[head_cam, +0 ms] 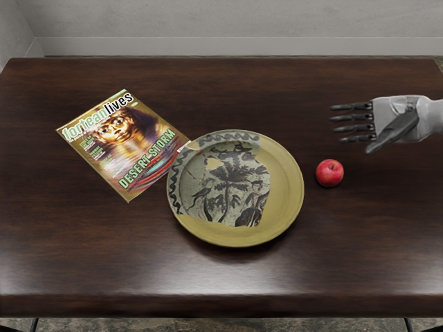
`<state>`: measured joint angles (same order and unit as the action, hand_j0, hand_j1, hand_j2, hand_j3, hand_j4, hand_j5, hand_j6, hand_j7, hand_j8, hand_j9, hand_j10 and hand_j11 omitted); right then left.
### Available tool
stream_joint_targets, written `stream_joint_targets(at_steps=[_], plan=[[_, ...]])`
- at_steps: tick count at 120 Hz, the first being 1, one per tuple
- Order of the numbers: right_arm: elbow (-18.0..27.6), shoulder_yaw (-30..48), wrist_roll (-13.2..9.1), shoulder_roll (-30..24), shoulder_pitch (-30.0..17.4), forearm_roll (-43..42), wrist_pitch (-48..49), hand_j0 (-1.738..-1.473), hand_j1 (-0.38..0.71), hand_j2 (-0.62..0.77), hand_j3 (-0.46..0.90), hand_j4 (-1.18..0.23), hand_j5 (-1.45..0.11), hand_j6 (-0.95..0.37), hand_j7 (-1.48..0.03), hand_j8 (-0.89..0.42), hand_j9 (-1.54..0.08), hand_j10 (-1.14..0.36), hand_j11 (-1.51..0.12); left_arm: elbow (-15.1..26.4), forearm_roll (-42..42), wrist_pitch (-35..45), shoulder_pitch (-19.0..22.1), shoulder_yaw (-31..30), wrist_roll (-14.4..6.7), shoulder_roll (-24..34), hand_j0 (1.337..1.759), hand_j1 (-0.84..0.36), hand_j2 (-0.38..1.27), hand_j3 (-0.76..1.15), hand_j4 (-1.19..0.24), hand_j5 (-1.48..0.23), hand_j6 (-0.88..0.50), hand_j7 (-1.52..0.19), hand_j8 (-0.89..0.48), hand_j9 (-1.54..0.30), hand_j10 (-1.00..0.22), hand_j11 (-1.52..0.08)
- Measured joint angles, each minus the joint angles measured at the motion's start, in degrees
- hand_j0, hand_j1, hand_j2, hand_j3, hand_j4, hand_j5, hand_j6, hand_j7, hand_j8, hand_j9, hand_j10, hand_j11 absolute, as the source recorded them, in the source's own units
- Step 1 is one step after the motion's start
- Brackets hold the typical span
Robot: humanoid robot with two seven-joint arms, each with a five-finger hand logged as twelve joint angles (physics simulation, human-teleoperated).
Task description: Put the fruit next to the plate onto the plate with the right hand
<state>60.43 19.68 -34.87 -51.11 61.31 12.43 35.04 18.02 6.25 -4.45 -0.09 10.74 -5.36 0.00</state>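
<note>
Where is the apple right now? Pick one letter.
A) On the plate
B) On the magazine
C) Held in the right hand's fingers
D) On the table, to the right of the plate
D: the apple sits on the bare table, clear of the right rim of the plate, while the right hand is open behind it and holds nothing.

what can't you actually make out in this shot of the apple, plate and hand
Head view, the only one:
Right hand: arm cut off by the right edge beyond the wrist; height over the table cannot be judged.
Left arm: out of frame.
Magazine: small cover text too small to read; whether its corner touches the plate rim is unclear.
Apple: underside hidden by itself.
</note>
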Motion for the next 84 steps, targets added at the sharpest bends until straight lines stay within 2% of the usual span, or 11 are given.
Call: stream_joint_targets(at_steps=[23,29,38,51,59,71,84], plan=[[0.71,-1.01,-0.11,1.28,1.11,-1.2,0.01,-1.658,-0.31,-0.01,0.0,-0.03,-0.04,-0.03,-0.04,-0.03,-0.04,-0.03,-0.04,0.0,0.0,0.0,0.0,0.01,0.0,0.0,1.658,0.34,0.0,0.0,-0.01,-0.01,-0.01,-0.01,-0.01,-0.01,-0.01,-0.01],[3.44,-3.38,-0.11,1.55,5.3,-4.01,0.01,-1.658,-0.32,-0.01,0.0,-0.02,-0.03,-0.02,-0.03,-0.02,-0.03,-0.02,-0.03,0.0,0.01,0.01,0.0,0.01,0.0,0.0,1.658,0.34,0.0,0.0,-0.01,-0.01,-0.01,-0.01,-0.01,-0.01,-0.01,-0.01],[7.93,-14.78,-0.12,1.76,17.28,-6.91,-1.59,-1.658,-0.32,-0.01,0.0,-0.02,-0.03,-0.02,-0.03,-0.02,-0.03,-0.02,-0.03,0.0,0.0,0.0,0.0,0.0,0.0,0.0,1.658,0.34,0.0,0.0,-0.01,-0.01,-0.01,-0.01,-0.01,-0.01,-0.01,-0.01],[19.02,-35.82,-0.13,1.95,35.97,-9.25,-17.71,-1.658,-0.31,-0.01,0.0,-0.03,-0.04,-0.03,-0.04,-0.03,-0.04,-0.03,-0.04,0.0,-0.01,0.0,0.0,-0.01,0.0,0.0,1.658,0.34,0.0,0.0,-0.01,-0.01,-0.01,-0.01,-0.01,-0.01,-0.01,-0.01],[25.2,-44.0,-0.13,3.07,42.9,-11.58,-29.7,-1.658,-0.3,-0.01,0.0,-0.04,-0.05,-0.04,-0.05,-0.04,-0.05,-0.04,-0.05,0.0,-0.01,0.0,0.0,-0.01,0.0,0.0,1.658,0.34,0.0,0.0,-0.01,-0.01,-0.01,-0.01,-0.01,-0.01,-0.01,-0.01],[29.54,-52.02,-0.13,8.61,47.25,-13.21,-47.41,-1.658,-0.26,-0.01,0.0,-0.07,-0.1,-0.07,-0.1,-0.07,-0.1,-0.07,-0.1,0.0,-0.01,-0.02,0.0,-0.01,0.0,0.0,1.658,0.34,0.0,0.0,-0.01,-0.01,-0.01,-0.01,-0.01,-0.01,-0.01,-0.01],[31.02,-55.26,-0.13,14.93,46.42,-13.9,-59.45,-1.658,-0.23,-0.02,0.0,-0.1,-0.13,-0.1,-0.13,-0.1,-0.13,-0.1,-0.13,0.0,-0.01,0.0,0.0,-0.01,0.0,0.0,1.658,0.34,0.0,0.0,-0.01,-0.01,-0.01,-0.01,-0.01,-0.01,-0.01,-0.01]])
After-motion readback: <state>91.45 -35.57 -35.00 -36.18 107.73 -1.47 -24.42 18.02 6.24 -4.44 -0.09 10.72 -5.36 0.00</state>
